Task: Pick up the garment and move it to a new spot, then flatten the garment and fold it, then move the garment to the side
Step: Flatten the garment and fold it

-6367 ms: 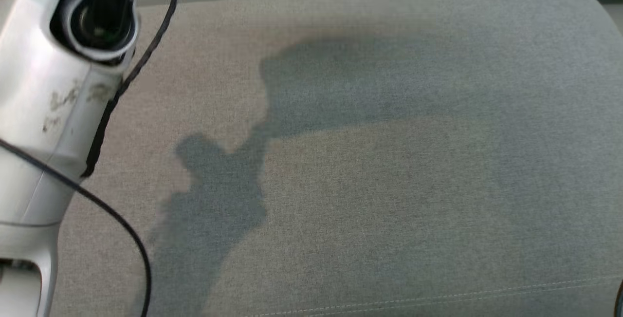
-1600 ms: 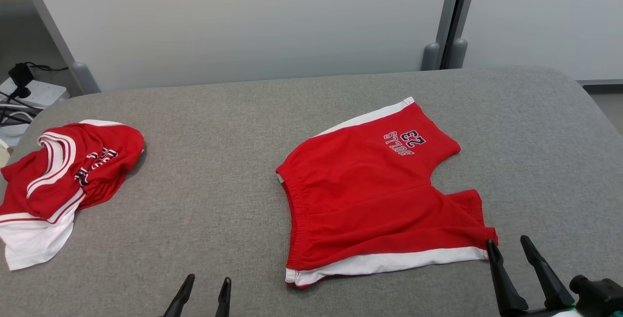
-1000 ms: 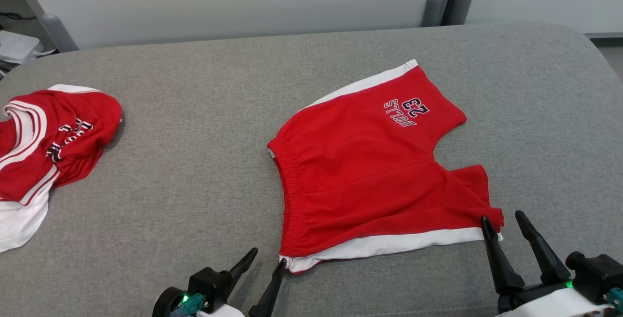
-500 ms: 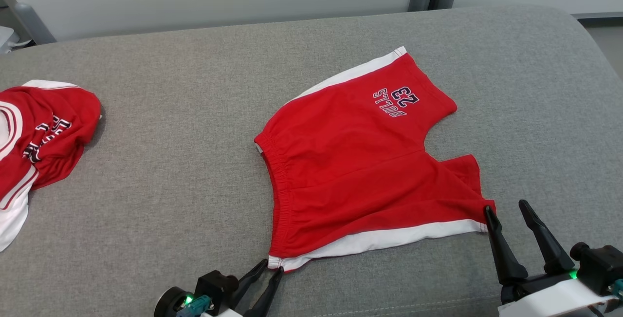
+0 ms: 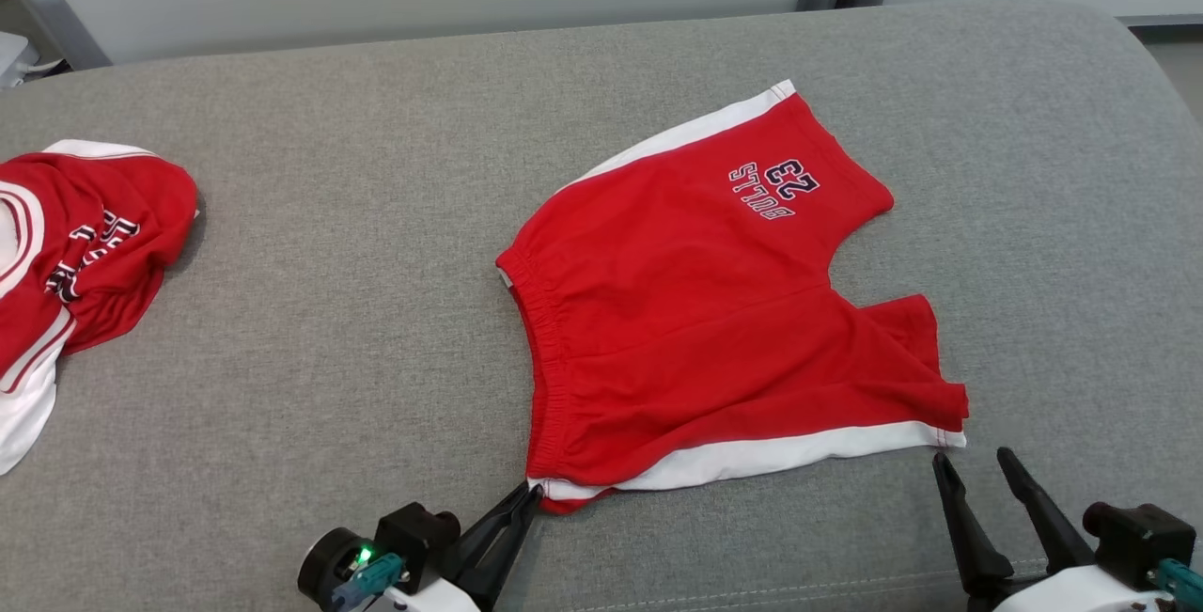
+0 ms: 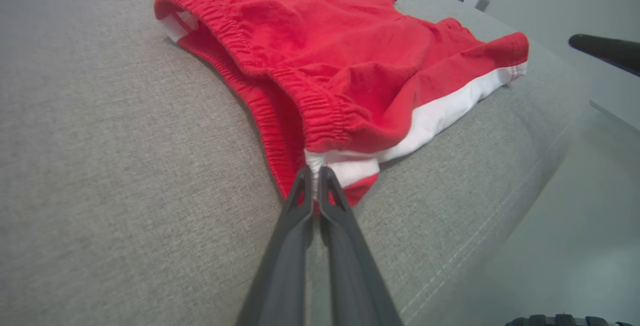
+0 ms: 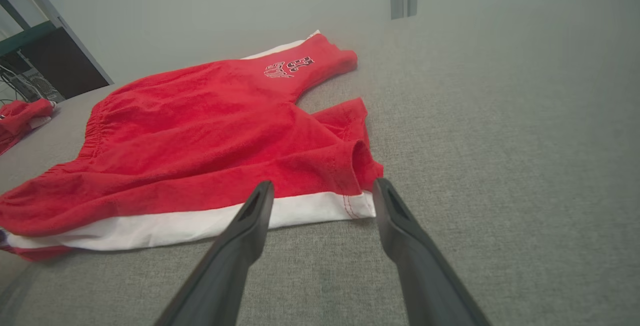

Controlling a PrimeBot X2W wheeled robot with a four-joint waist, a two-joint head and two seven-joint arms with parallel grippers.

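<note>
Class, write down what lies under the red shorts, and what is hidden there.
The red shorts rest on the grey cushion, visible all round them. The part directly beneath is covered by cloth, so nothing there can be checked.

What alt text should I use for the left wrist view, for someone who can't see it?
The left gripper is shut on the near waistband corner of the red shorts, seen close up along its two dark fingers. The shorts, which have a white side stripe, lie spread out on a gray fabric cushion.
</note>
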